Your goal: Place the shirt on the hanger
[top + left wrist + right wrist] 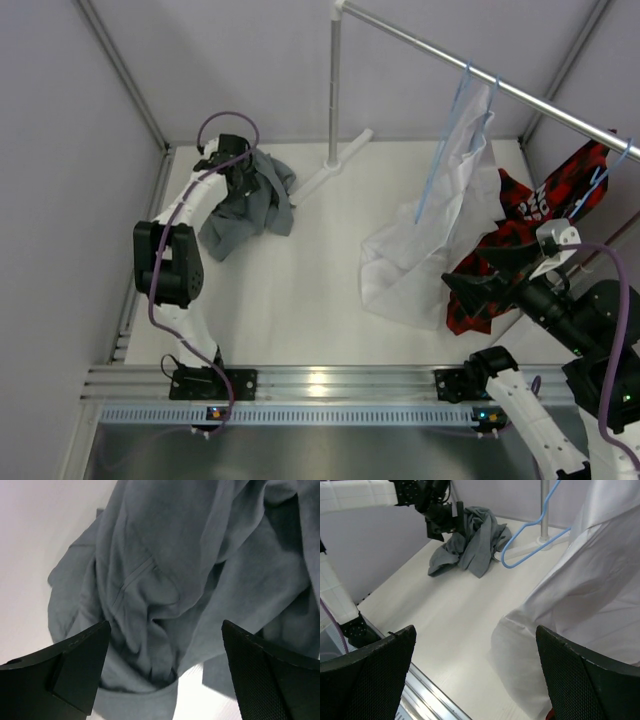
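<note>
The grey shirt (250, 205) lies crumpled at the table's far left; it fills the left wrist view (190, 555) and shows in the right wrist view (470, 545). My left gripper (235, 165) hovers over its upper part, jaws open and empty (165, 650), with the fabric between and below the fingers. The light-blue hanger (437, 150) hangs empty on the rail, just left of a white shirt; it also shows in the right wrist view (535, 550). My right gripper (470, 290) is open and empty (475, 645) above the table near the white shirt's hem.
A white shirt (440, 230) and a red-and-black garment (510, 230) hang from the metal rail (520, 95) at the right. The rack's pole (334, 90) and foot (325, 175) stand beside the grey shirt. Walls close in the table at the left and back.
</note>
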You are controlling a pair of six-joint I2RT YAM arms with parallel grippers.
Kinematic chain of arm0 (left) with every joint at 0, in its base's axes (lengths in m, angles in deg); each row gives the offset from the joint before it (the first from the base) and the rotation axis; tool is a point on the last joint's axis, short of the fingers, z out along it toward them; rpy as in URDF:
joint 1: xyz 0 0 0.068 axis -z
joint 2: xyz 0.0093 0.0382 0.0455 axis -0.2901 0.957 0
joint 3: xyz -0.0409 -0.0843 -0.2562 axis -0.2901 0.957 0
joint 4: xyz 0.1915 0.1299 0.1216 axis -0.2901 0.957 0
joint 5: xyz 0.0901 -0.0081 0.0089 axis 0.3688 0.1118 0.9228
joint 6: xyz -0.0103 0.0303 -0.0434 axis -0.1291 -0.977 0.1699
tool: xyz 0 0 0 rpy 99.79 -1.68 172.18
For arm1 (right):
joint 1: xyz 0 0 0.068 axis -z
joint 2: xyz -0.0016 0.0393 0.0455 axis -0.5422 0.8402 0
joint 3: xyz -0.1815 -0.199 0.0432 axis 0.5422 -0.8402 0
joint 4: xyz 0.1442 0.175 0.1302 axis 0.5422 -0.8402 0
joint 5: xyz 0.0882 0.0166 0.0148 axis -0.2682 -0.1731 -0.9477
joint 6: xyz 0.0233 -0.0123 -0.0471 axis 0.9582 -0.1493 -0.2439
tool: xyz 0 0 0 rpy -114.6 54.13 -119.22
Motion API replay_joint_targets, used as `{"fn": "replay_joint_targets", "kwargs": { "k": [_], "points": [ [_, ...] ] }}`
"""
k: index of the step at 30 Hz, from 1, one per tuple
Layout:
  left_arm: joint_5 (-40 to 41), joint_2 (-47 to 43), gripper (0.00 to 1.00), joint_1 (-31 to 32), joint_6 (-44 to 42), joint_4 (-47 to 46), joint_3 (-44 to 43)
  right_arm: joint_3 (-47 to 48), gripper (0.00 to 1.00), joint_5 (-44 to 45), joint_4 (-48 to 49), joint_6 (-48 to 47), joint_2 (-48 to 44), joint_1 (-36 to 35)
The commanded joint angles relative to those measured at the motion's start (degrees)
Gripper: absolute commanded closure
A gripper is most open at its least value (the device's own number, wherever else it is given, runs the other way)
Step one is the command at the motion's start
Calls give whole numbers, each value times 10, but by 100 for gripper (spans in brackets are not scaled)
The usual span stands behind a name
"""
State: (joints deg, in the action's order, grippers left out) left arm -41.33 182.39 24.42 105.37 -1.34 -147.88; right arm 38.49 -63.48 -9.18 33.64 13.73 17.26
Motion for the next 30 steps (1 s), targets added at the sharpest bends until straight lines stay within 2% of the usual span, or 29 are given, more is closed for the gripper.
{"fn": "replay_joint_targets", "kwargs": {
  "k": [1, 4, 5, 7, 8, 9, 10, 12, 14, 18, 21, 22, 24, 25, 26, 27, 29, 30],
  "points": [
    [13, 66, 5, -3, -33, -1, -78, -12, 0, -20, 38, -10, -13, 6],
    [60, 106, 11, -3, -30, 24, -114, -15, 1, -20, 37, -11, -14, 6],
    [68, 123, 17, -3, -29, 23, -121, -15, 0, -20, 38, -11, -14, 6],
    [79, 141, 21, -3, -40, 23, -136, -15, 1, -21, 38, -11, -13, 6],
    [89, 157, 28, -3, -43, 22, -150, -16, 0, -23, 40, -11, -11, 6],
    [97, 165, 43, -3, -46, 22, -157, -16, 1, -23, 40, -10, -9, 6],
    [98, 171, 48, -5, -47, 21, -164, -17, 1, -24, 40, -8, -7, 6],
    [105, 179, 80, -5, -49, 23, -181, -19, 1, -35, 43, -7, -3, 6],
    [112, 162, 100, -3, -42, 22, -179, -20, 1, -45, 48, -5, 0, 6],
    [149, 62, 100, 27, -74, 22, -140, -9, 1, -60, 68, -3, 17, 5],
    [153, -47, 100, 95, -134, 25, -97, 2, 1, -90, 109, 18, 31, 6],
    [159, -110, 100, 114, -143, 26, -80, 2, 0, -123, 126, 27, 36, 6],
    [179, -177, 100, 155, -150, 30, -43, -3, 1, -189, 201, 46, 57, 6],
    [187, -211, 100, 200, -153, 30, 0, -22, 1, -301, 241, 77, 72, 5],
    [200, -275, 100, 224, -154, 36, 22, -33, 1, -343, 335, 109, 89, 6],
    [211, -307, 100, 260, -146, 44, 43, -37, 0, -362, 367, 165, 134, 5],
    [190, -398, 100, 273, -136, 73, 84, -22, 1, -345, 382, 160, 173, -28],
    [134, -430, 100, 273, -142, 75, 95, 14, 1, -282, 360, 101, 204, -83]
  ]
}}
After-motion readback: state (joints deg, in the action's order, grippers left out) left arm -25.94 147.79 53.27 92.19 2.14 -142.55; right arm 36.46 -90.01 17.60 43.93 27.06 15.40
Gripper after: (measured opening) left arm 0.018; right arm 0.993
